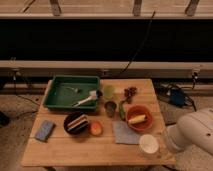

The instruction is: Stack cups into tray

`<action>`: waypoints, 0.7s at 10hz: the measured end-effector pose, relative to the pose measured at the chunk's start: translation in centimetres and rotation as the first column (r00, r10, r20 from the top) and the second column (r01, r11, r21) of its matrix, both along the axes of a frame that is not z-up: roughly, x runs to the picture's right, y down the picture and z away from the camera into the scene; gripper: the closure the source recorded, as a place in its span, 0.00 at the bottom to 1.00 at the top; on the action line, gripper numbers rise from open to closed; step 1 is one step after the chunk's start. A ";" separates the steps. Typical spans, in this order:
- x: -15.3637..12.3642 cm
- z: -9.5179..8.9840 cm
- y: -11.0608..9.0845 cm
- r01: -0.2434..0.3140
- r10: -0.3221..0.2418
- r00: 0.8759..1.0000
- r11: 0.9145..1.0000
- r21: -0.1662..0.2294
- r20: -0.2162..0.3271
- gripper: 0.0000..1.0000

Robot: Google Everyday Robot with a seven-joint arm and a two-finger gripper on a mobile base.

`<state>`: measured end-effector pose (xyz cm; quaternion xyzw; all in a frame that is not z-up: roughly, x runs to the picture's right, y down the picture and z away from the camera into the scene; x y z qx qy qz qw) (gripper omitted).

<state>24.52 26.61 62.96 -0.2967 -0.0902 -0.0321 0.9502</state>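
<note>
- A wooden table (100, 150) stood on a pale floor before a dark wall lined with horizontal rails.
- The tray (50, 95), a dark-green bin with raised sides, sat at the table's far left.
- The pale green cup (108, 92) stood just right of the tray, with the dark grey cup (110, 107) in front of it.
- The white cup (148, 144) stood apart near the front right edge, in front of the orange bowl (138, 120).
- The white arm (192, 132) hung at the lower right beside the white cup.
- The gripper was out of sight past the arm; I cannot tell its grasp.
</note>
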 end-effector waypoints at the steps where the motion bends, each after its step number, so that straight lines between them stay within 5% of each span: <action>1: -0.4 0.0 0.3 0.006 -0.006 1.000 1.000 0.003 0.016 0.35; 7: -1.7 1.5 2.9 0.048 -0.048 0.996 0.999 0.002 0.076 0.35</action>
